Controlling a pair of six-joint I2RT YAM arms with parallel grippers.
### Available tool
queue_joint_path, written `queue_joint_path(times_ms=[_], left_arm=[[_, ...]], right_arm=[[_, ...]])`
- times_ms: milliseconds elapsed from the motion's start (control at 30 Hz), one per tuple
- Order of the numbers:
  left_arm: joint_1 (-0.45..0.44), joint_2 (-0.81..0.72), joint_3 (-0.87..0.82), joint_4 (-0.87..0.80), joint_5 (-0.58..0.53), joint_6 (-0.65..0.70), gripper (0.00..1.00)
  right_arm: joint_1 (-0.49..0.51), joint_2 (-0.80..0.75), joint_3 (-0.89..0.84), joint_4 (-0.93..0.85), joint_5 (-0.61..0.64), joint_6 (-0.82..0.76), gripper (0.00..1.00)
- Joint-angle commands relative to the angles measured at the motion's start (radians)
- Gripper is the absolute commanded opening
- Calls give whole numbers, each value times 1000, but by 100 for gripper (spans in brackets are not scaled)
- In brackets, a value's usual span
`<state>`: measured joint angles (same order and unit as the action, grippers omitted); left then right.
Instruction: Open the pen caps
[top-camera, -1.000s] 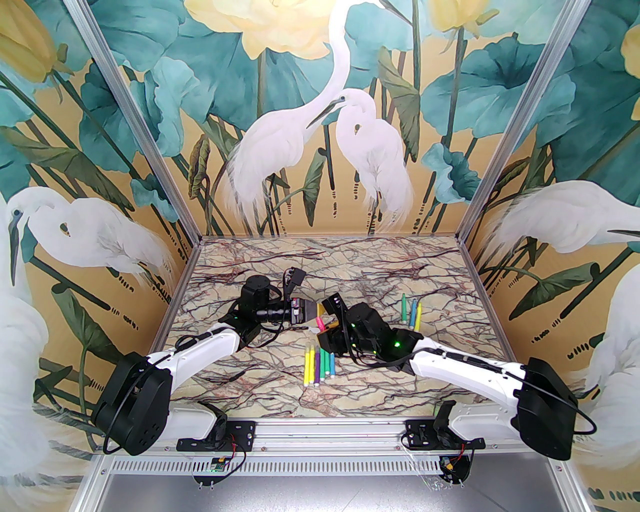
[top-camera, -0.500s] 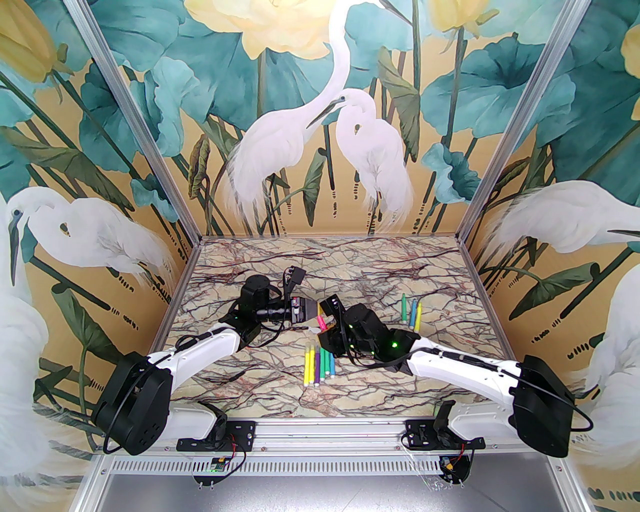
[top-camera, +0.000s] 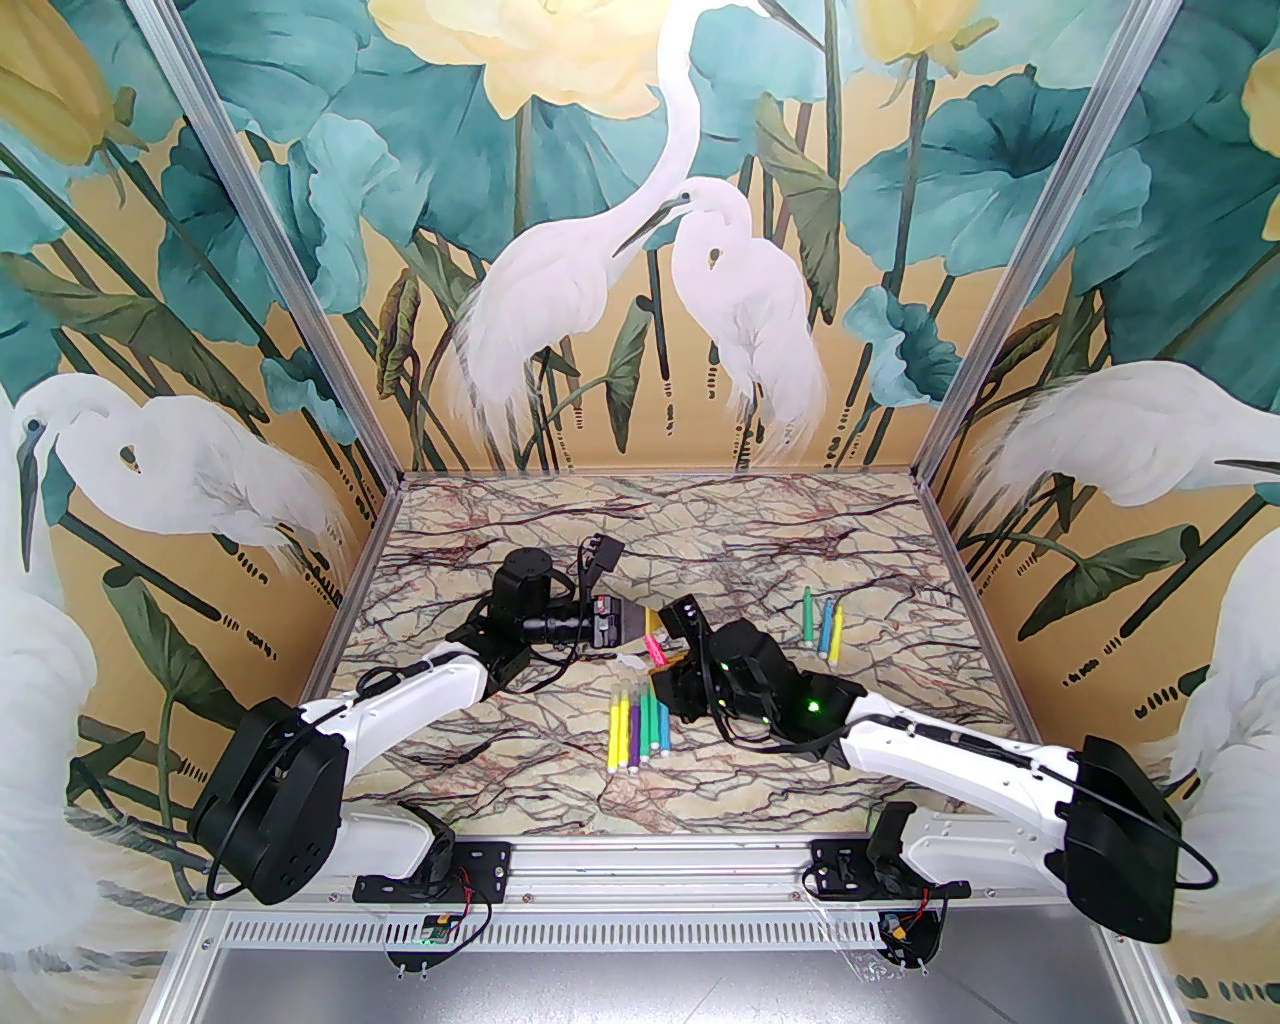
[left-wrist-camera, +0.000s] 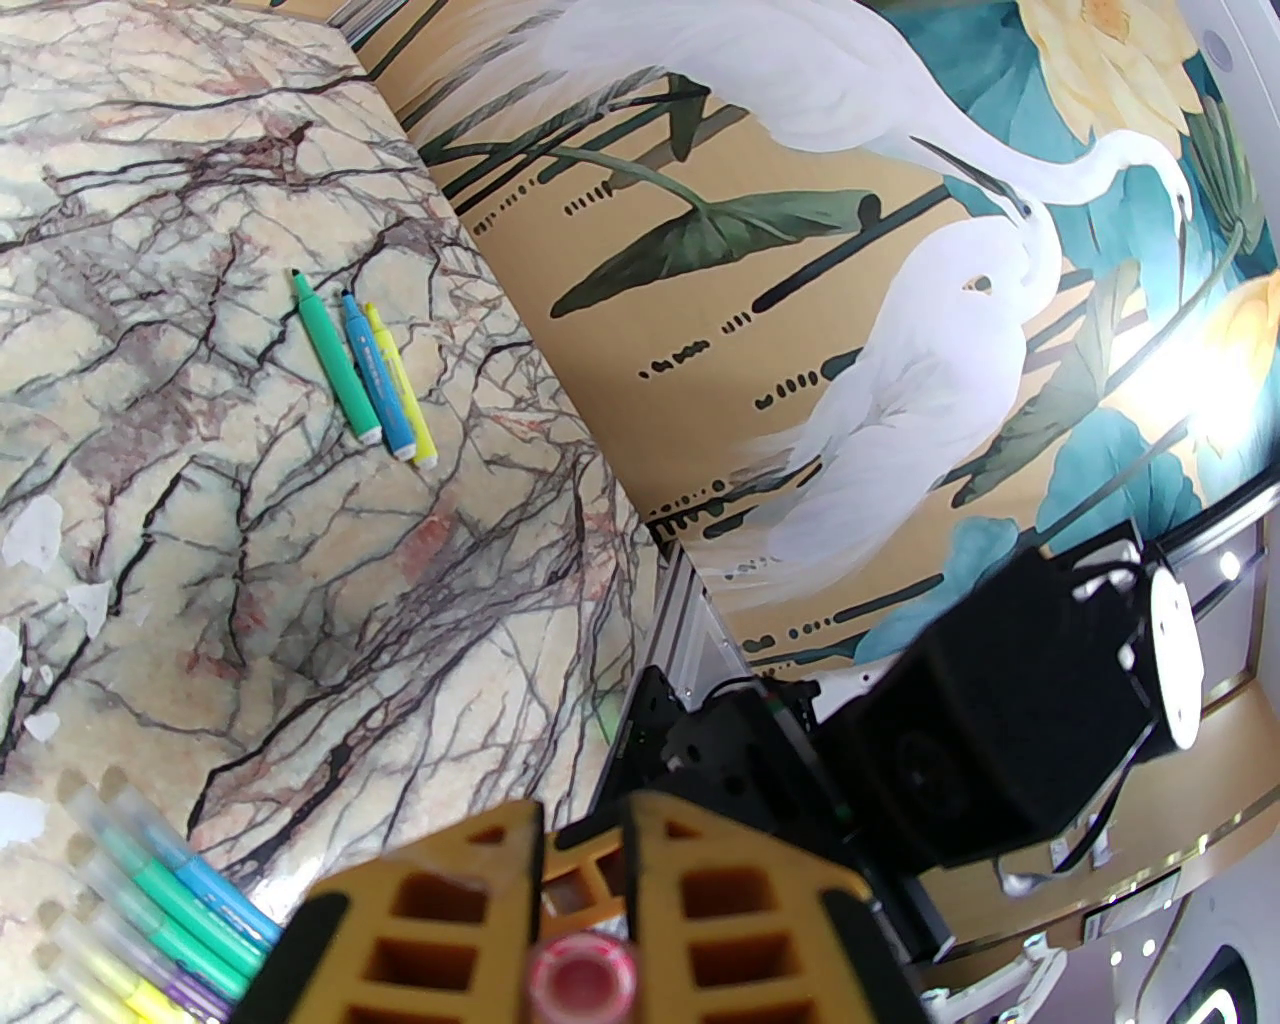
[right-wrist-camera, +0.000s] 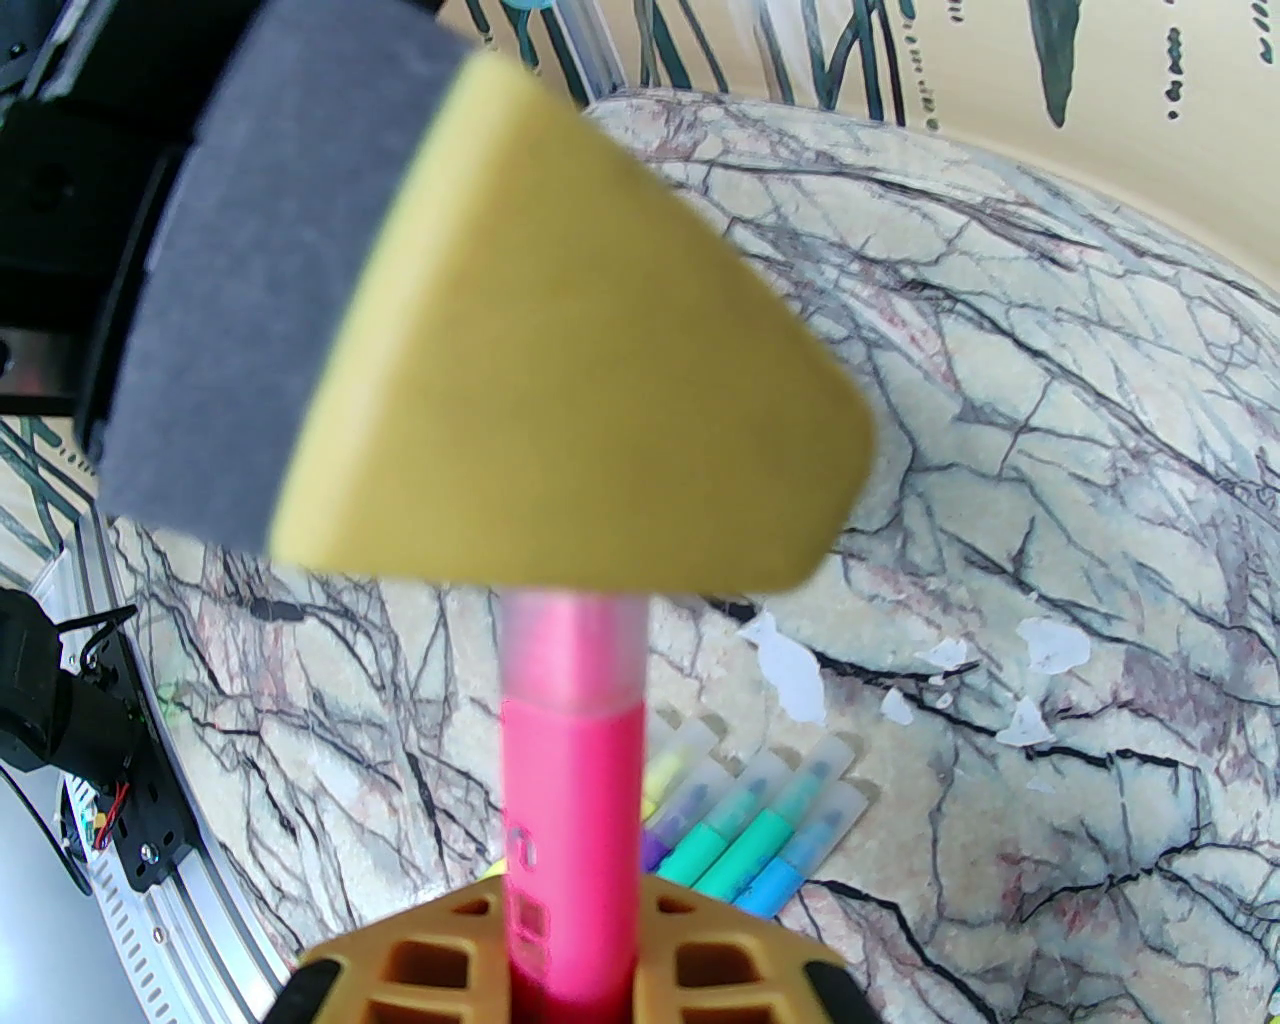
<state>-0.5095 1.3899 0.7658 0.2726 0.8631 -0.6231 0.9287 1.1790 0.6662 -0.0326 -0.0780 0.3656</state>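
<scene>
Far end of cap (right-wrist-camera: 575, 645) hidden behind finger (right-wrist-camera: 600, 350) of my left pincer (left-wrist-camera: 585, 850); finger itself blurred, close to lens. Butt end of pink pen (right-wrist-camera: 570, 800) sunk inside my right pincer (right-wrist-camera: 575, 905), cut by bottom edge. Left wrist view: cap end-on, blurred, cut by bottom edge, pen body hidden. Row of pens (right-wrist-camera: 770, 840) toward near edge of worktop (top-camera: 560, 790) partly behind pink pen; yellow and purple ones barely peek out. From above, cap-to-pen join too small to tell.
</scene>
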Motion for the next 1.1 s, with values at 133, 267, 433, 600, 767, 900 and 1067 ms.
queue_joint_path(times_ms=[133, 267, 433, 600, 767, 900, 1067], left_arm=[[82, 42, 47, 4, -131, -46, 0], [102, 60, 45, 35, -113, -74, 0], [114, 69, 50, 34, -112, -79, 0], [129, 69, 49, 25, -119, -81, 0], [144, 64, 52, 7, -131, -81, 0], [148, 60, 64, -35, -144, -66, 0], [148, 44, 104, -238, -251, 36, 0]], right_arm=[[-2, -33, -71, -114, 20, 18, 2], [-2, -33, -80, -114, 23, 15, 1], [-3, -38, -92, -116, 30, 11, 1], [-2, -45, -103, -124, 40, 13, 1], [-2, -63, -118, -127, 50, 15, 1], [-2, -81, -126, -132, 69, 17, 1], [-4, -110, -137, -141, 133, 31, 1]])
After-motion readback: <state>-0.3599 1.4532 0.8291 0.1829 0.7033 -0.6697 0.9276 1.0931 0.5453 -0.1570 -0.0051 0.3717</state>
